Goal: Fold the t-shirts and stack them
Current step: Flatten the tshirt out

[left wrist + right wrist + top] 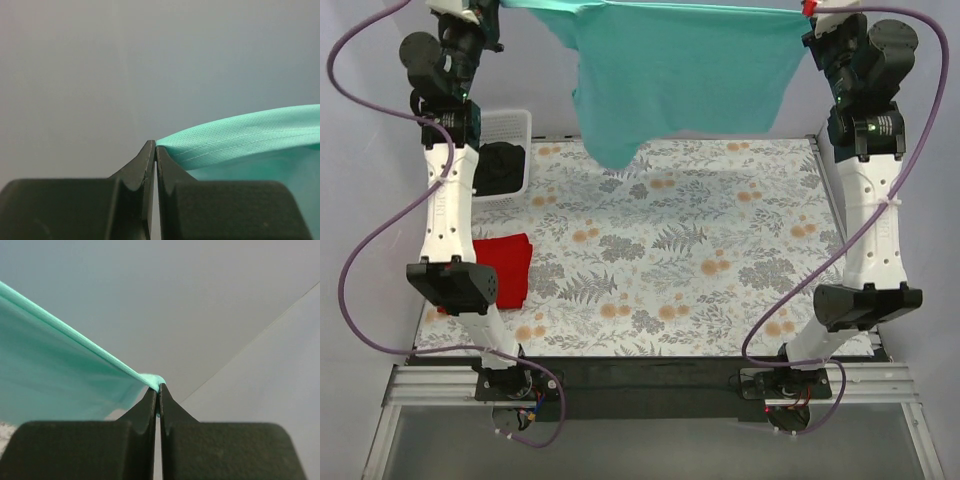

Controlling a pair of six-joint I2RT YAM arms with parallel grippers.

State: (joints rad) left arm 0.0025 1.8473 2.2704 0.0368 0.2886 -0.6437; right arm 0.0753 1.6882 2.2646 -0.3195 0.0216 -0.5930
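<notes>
The teal-green t-shirt (680, 70) hangs in the air, stretched by its hem between my two raised grippers, and its lower part droops toward the table. My left gripper (498, 10) is shut on one corner of the hem. In the left wrist view that gripper (156, 147) pinches the stitched teal edge (240, 132). My right gripper (808, 10) is shut on the other corner, and in the right wrist view its tips (159, 387) clamp a bunched bit of teal cloth (60, 365). The red t-shirt (505, 265) lies folded on the table's left side beside the left arm.
A grey-and-orange floral cloth (700, 250) covers the table. A white mesh basket (510, 125) stands at the back left with something black (500, 170) in it. A grey wall closes the back.
</notes>
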